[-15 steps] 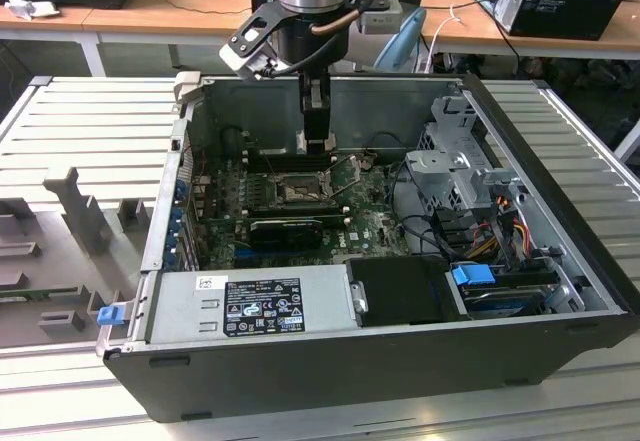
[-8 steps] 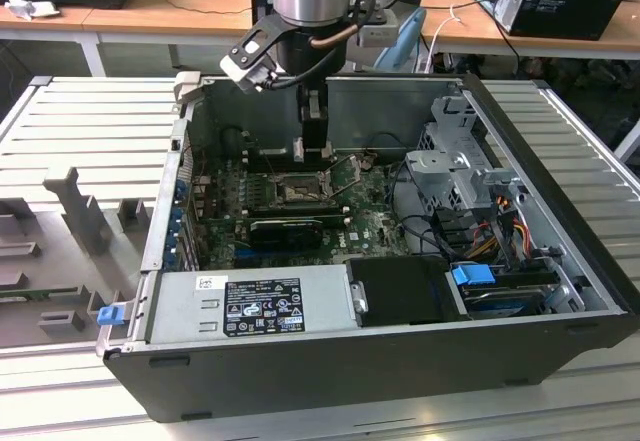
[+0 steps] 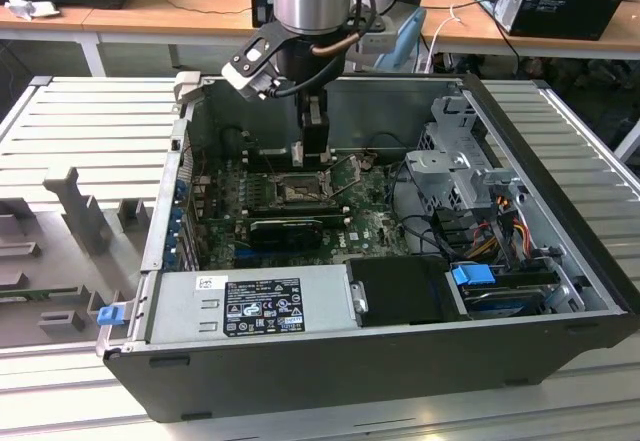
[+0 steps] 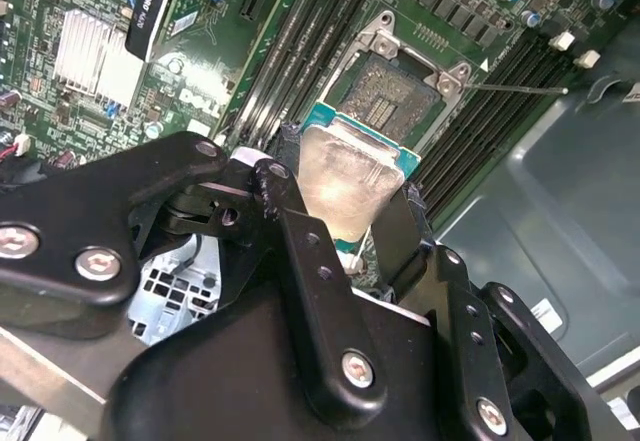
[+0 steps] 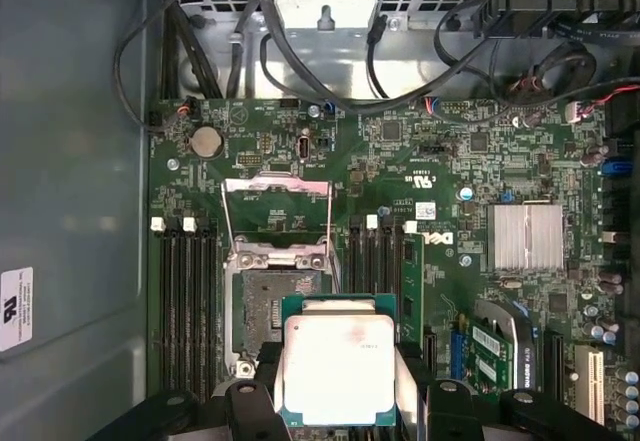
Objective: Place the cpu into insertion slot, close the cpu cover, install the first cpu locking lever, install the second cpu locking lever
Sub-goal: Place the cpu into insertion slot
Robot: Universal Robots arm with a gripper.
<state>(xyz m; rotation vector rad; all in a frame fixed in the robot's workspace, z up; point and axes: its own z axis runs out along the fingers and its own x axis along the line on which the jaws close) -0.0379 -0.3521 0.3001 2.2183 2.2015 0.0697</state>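
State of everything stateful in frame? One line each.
gripper: shut on the cpu
cpu: held by its edges, not yet seated
insertion slot: empty, pins exposed
cpu cover: swung open
computer case: lying flat, side open

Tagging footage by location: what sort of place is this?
Probably a robotics lab or test workshop: an opened computer case lies on a ribbed metal table, wooden desks with cables stand behind, and the pincer holds the cpu.
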